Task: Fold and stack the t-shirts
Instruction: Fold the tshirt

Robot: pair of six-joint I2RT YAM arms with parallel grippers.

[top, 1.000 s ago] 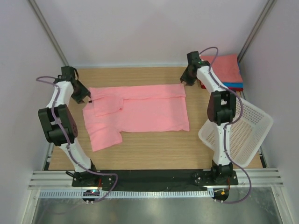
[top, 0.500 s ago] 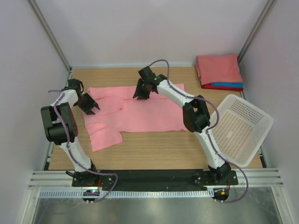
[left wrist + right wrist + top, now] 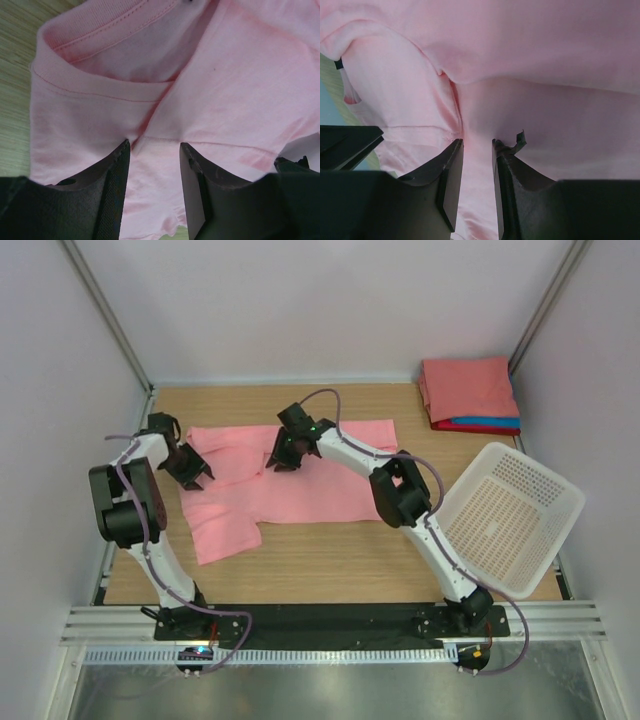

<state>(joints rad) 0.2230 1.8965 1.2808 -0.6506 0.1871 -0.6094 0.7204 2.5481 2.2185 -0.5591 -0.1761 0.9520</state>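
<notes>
While one pink t-shirt (image 3: 320, 485) lies spread flat across the middle of the wooden table (image 3: 330, 560), with one sleeve pointing toward the near left, a single folded stack (image 3: 470, 388) sits in the far right corner, well apart from it. That stack shows three layers: a salmon tee on top, a blue tee (image 3: 492, 422) under it and a red tee (image 3: 440, 424) at the bottom edge. One white mesh basket (image 3: 575, 502) rests tilted at the right side of the table. Of the two arms, the left one stands bent at the table's left edge, and the left gripper (image 3: 193, 473) hangs low over the shirt's left end, close to the collar; its fingers (image 3: 117, 190) stand apart with pink cloth showing between them. The right arm stretches far leftward across the shirt, elbow over the shirt's right end, and the right gripper (image 3: 283, 457) points down onto the upper middle of the cloth. Its fingers (image 3: 451, 185) are only narrowly apart above a ridge in the fabric.
</notes>
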